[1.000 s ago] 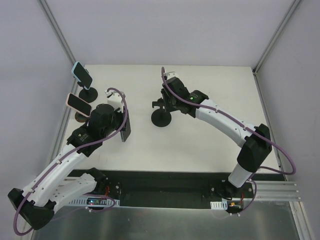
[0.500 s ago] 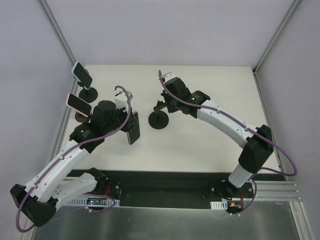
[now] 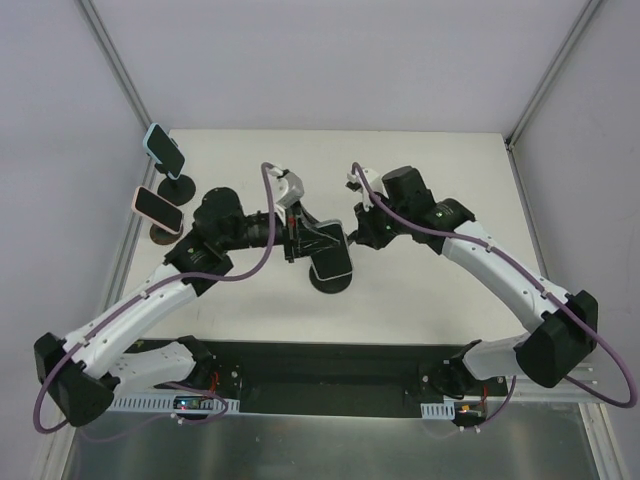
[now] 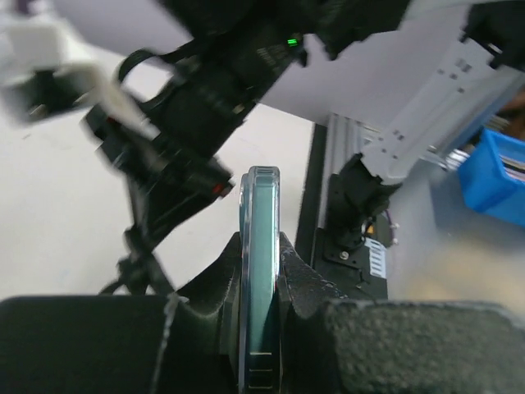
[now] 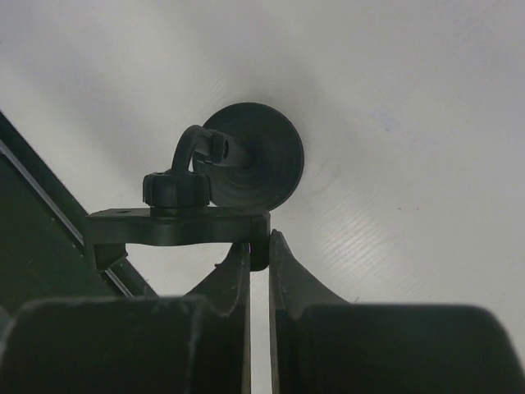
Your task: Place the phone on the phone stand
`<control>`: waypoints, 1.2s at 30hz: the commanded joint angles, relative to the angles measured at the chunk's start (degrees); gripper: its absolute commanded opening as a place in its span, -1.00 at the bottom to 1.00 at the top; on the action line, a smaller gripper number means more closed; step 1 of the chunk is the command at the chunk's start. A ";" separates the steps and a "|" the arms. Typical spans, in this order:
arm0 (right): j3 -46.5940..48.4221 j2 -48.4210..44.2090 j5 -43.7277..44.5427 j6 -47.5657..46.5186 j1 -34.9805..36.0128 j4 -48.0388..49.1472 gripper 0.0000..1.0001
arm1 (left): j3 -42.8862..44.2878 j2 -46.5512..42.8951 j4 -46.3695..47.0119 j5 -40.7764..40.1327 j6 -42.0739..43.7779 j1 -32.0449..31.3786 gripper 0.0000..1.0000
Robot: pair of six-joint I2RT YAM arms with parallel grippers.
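The phone (image 3: 331, 262) is a dark slab with a teal edge, and my left gripper (image 3: 303, 238) is shut on it. In the left wrist view the phone (image 4: 259, 271) stands edge-on between both fingers. It hangs just over the black phone stand, whose round base (image 3: 333, 284) rests mid-table. My right gripper (image 3: 358, 232) reaches in from the right. In the right wrist view its jaws (image 5: 259, 245) are shut on the end of the stand's cradle bracket (image 5: 176, 226), with the base (image 5: 258, 156) beyond. The phone hides the cradle from above.
Two other stands with phones on them sit at the table's left edge: a teal-cased phone (image 3: 163, 147) at the back and a pink-cased one (image 3: 157, 207) nearer. The table's black front rail (image 3: 320, 365) runs between the arm bases.
My left arm swung right, carrying the phone from the left side to over the stand. My right gripper closed on the stand's bracket, and the stand shifted slightly toward the near edge.
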 commanded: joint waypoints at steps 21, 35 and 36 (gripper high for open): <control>-3.98 -3.92 -15.65 -1.89 -2.63 7.64 -0.99 | 12.88 27.41 16.30 23.04 22.69 -5.56 -1.00; -3.54 -4.36 -16.18 -2.95 -3.59 6.76 -0.99 | 14.03 27.51 -1.10 25.06 32.62 -1.25 -1.00; -3.54 -4.28 -15.49 -2.86 -3.68 6.76 -0.99 | 14.47 27.25 -2.50 24.80 33.15 -1.25 -1.00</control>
